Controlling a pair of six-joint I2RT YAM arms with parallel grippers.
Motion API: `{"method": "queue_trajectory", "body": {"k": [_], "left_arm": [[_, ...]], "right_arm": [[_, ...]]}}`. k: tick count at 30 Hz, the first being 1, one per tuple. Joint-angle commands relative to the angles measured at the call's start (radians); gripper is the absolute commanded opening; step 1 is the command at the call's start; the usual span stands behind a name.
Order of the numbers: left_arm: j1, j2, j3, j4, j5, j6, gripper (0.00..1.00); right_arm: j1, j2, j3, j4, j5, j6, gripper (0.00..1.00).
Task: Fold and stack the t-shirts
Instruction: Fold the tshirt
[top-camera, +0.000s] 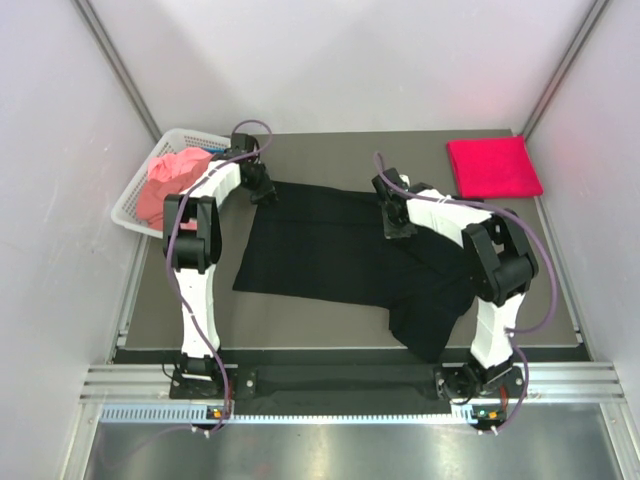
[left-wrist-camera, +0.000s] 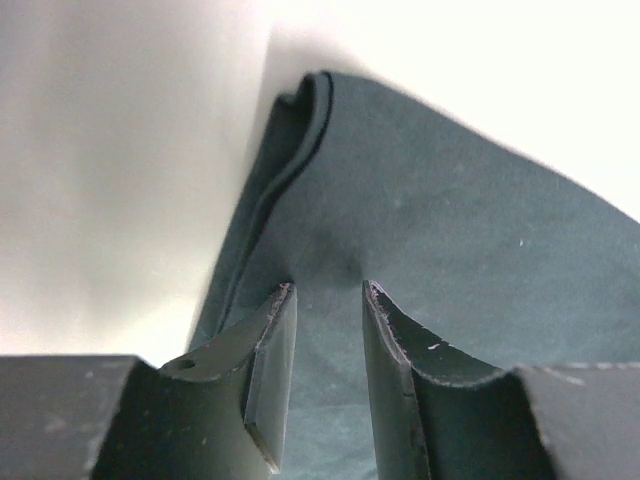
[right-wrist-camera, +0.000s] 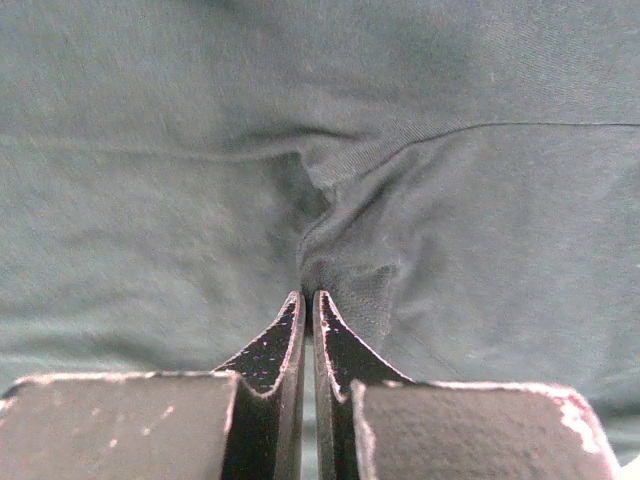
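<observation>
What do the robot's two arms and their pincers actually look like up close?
Both the left arm and the right arm have white tube-shaped segments joined by chunky black joints, with a thin purple cable looping along each. The left gripper and right gripper each end in two dark, wedge-shaped fingers with scuffed, white-flecked edges.

No text, label, brand or number is readable anywhere.

A black t-shirt (top-camera: 320, 250) lies spread across the middle of the grey worktop (top-camera: 300, 325). A folded red t-shirt (top-camera: 492, 166) sits at its far right corner, a white basket (top-camera: 128, 205) far left.
</observation>
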Motion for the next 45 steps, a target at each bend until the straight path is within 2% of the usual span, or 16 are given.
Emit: {"method": "queue_trajectory", "body": {"k": [1,11,23,26,30,33,37,45], "left_arm": [[0.006,0.039,0.039,-0.026,-0.086,0.033,0.38],[0.007,0.070,0.068,-0.055,-0.143,0.050,0.38],[0.007,0.085,0.114,-0.107,-0.162,0.076,0.38],[0.003,0.043,0.118,-0.133,-0.077,0.085,0.39],[-0.006,-0.063,0.103,-0.169,-0.096,0.100,0.40],[-0.008,-0.140,0.046,-0.173,-0.128,0.079,0.40],[-0.008,-0.220,-0.125,-0.104,-0.142,0.056,0.39],[-0.008,-0.252,-0.256,-0.018,-0.145,0.008,0.38]], "right_arm": [[0.014,-0.065,0.035,-0.118,0.018,-0.120,0.00],[0.022,-0.119,-0.035,-0.118,-0.099,-0.216,0.00],[0.022,-0.125,-0.001,-0.161,-0.110,-0.287,0.00],[0.022,-0.099,-0.008,-0.141,-0.111,-0.279,0.00],[0.023,-0.084,-0.009,-0.115,-0.114,-0.258,0.00],[0.022,-0.081,-0.008,-0.101,-0.123,-0.250,0.00],[0.022,-0.082,-0.015,-0.087,-0.134,-0.249,0.00],[0.022,-0.090,-0.023,-0.067,-0.146,-0.252,0.00]]}}
